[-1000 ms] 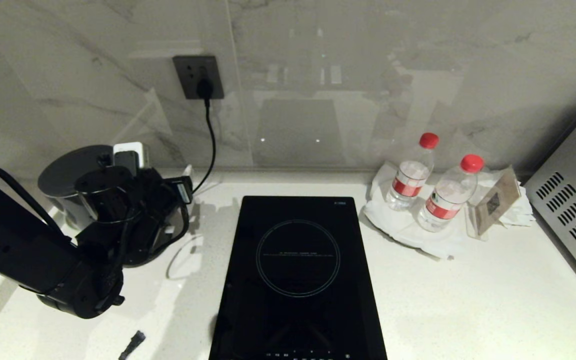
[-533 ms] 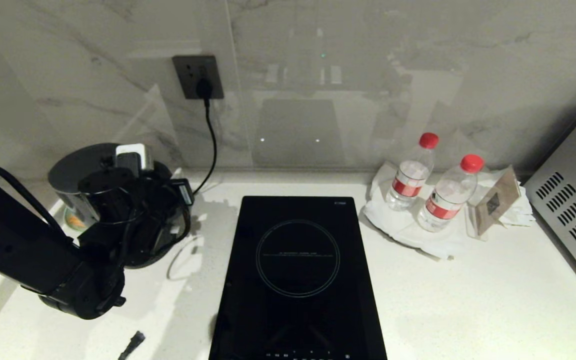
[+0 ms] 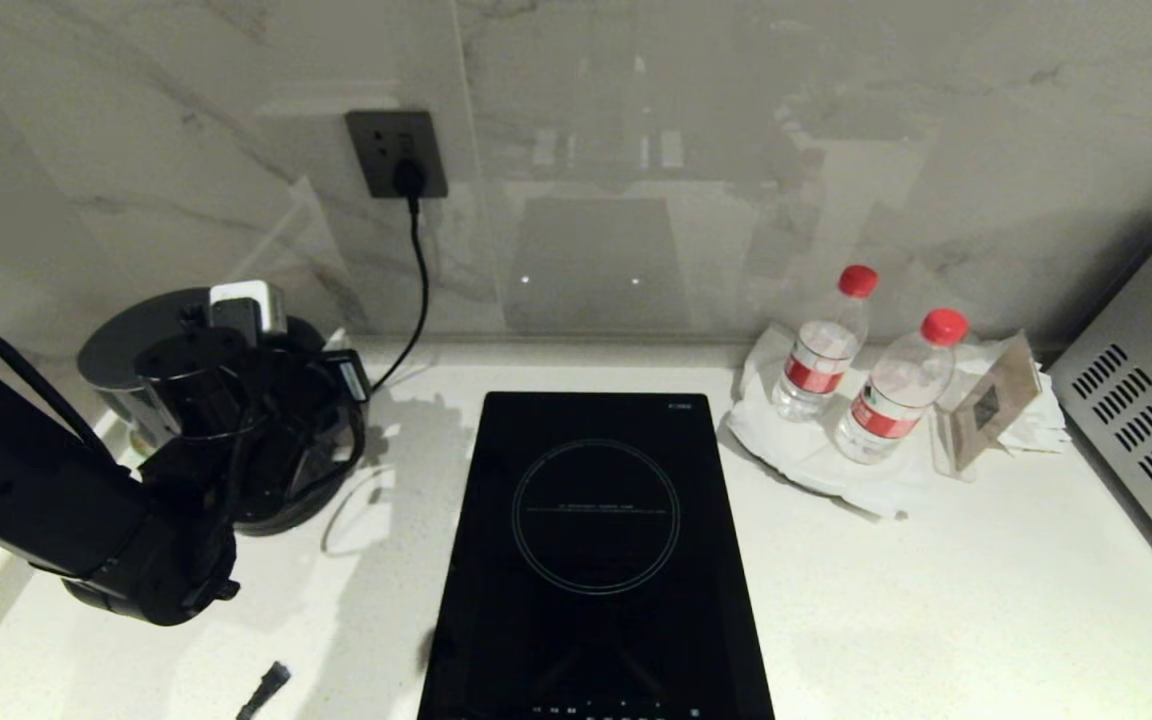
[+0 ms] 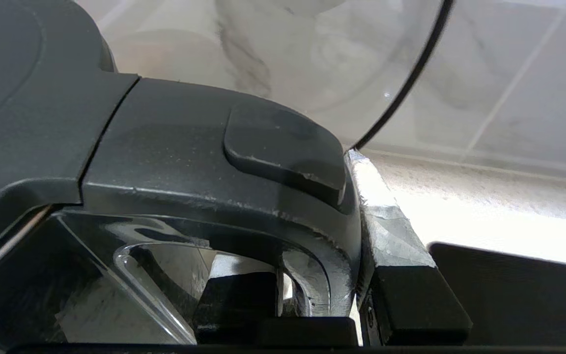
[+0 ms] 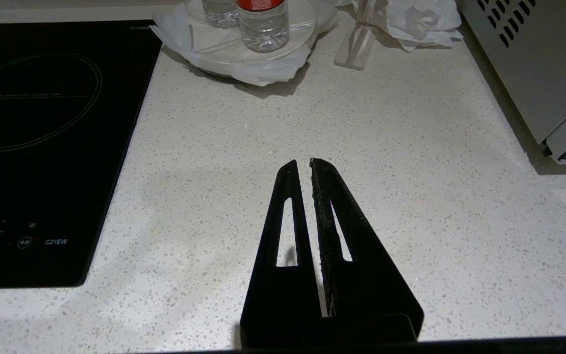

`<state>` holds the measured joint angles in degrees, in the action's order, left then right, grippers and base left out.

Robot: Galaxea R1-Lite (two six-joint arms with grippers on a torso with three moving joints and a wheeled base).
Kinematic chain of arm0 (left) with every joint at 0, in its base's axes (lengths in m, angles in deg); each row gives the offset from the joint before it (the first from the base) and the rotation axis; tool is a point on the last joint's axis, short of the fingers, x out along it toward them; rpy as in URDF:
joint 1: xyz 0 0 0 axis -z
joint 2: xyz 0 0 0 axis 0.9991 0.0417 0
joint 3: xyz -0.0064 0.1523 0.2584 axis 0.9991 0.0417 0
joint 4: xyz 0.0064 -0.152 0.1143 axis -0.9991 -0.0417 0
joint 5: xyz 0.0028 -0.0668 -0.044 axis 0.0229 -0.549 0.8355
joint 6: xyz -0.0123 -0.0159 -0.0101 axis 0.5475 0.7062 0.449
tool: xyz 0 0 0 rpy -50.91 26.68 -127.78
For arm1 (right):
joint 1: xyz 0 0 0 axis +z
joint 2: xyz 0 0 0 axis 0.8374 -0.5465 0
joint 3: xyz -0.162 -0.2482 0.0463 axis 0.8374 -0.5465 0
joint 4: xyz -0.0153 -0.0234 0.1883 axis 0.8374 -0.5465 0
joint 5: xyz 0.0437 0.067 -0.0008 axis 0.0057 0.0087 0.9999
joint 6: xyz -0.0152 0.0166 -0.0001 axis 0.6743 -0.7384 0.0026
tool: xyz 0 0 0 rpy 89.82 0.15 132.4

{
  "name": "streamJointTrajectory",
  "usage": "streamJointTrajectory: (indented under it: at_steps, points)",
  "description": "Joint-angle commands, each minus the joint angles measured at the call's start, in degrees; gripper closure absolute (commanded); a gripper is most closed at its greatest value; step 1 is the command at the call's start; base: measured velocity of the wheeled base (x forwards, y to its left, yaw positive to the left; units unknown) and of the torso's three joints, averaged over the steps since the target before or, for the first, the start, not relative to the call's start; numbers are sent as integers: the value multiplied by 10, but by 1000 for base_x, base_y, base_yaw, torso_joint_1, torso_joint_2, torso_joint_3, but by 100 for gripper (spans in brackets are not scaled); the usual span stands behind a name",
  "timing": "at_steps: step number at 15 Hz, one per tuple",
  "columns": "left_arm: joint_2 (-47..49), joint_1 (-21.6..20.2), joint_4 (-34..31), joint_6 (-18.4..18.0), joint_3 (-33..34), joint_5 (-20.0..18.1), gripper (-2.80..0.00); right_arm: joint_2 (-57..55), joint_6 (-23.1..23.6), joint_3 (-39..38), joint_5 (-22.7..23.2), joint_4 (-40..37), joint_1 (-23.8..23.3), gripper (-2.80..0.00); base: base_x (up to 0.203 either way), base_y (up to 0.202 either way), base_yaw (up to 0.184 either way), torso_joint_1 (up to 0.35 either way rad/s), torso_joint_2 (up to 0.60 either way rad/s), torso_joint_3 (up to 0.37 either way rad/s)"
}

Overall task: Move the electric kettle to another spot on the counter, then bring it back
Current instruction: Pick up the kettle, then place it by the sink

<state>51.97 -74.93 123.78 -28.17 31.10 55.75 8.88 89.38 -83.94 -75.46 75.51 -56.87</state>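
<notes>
1. our left gripper [image 4: 312, 295] is clamped on the handle of the electric kettle [image 3: 151, 345], which stands left of the induction hob [image 3: 596, 550] on the counter [image 3: 936, 600]; our right gripper [image 5: 310, 169] is closed and empty.
2. we judge the risk to be a swinging or slipping kettle, since the hold is on the handle only, and the cord [image 3: 421, 290] is near.
3. the kettle stands upright, long axis vertical, handle toward the hob.

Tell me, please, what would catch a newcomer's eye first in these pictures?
Probably the black induction hob in the middle of the white counter. At the far left the left gripper is shut on the handle of the electric kettle, near the wall. On the right two red-capped water bottles stand on a white cloth; the right gripper hangs shut over bare counter.
</notes>
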Motion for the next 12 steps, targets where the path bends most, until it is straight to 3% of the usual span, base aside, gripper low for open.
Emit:
streamJointTrajectory:
  at_steps: [1, 6, 10, 12]
  points:
    - [-11, -2, -21, 0, -21, 0, 0, 0, 0, 0, 0, 0, 0, 0, 0, 0, 0, 0, 0, 0]
    - [-72, -6, -102, 0, -58, -8, 0, 0, 1, 0, 0, 0, 0, 0, 0, 0, 0, 0, 0, 0]
    - [-100, -6, -130, 0, -71, -12, 0, 0, 1, 0, 0, 0, 0, 0, 0, 0, 0, 0, 0, 0]
    - [-136, -5, -195, 0, -64, -12, 0, 0, 1, 0, 0, 0, 0, 0, 0, 0, 0, 0, 0, 0]
